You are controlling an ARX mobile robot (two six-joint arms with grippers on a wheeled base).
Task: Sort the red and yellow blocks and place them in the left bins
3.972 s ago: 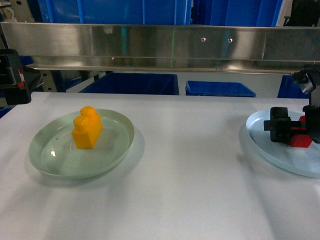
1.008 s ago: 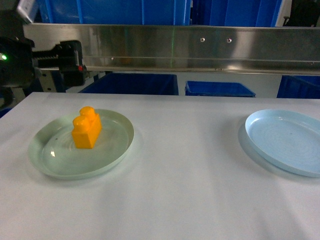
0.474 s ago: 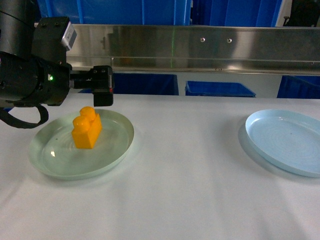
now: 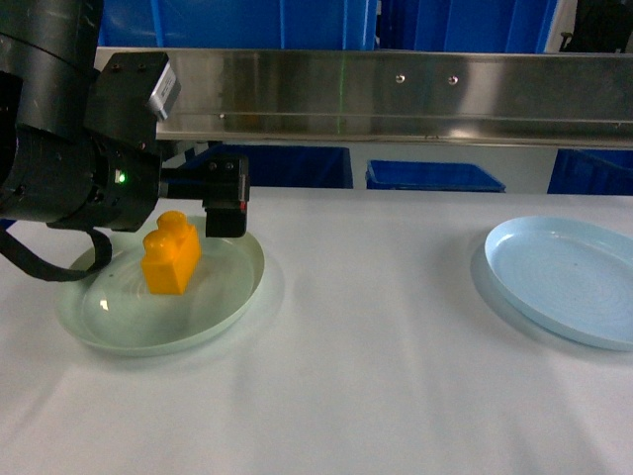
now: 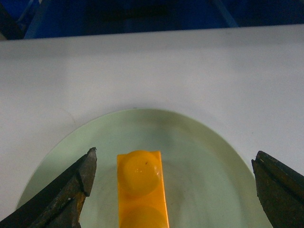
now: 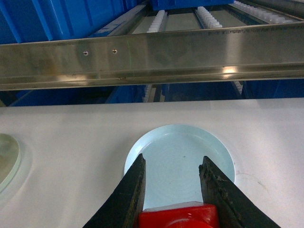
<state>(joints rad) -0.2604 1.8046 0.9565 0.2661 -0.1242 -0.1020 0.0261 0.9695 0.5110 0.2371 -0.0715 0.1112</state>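
Note:
A yellow block (image 4: 171,253) stands in the left bin, a shallow pale green dish (image 4: 232,282). My left gripper (image 4: 226,198) hovers over the dish's far right side. In the left wrist view it (image 5: 175,156) is open wide, with the yellow block (image 5: 141,187) between the jaws, nearer the left finger and touching neither. My right gripper (image 6: 173,158) is out of the head view. It is shut on a red block (image 6: 178,216) and held above a pale blue dish (image 6: 211,152), which lies empty at the right (image 4: 564,282).
The dishes rest on a white table (image 4: 376,376). A steel rail (image 4: 396,89) runs across the back above the table's far edge. Blue crates (image 4: 435,175) stand beyond it. A strip of the green dish shows at the left edge (image 6: 7,159).
My left arm has swung in from the left and now hangs over the green dish. The right gripper with the red block, at the blue dish four seconds ago, has left the head view.

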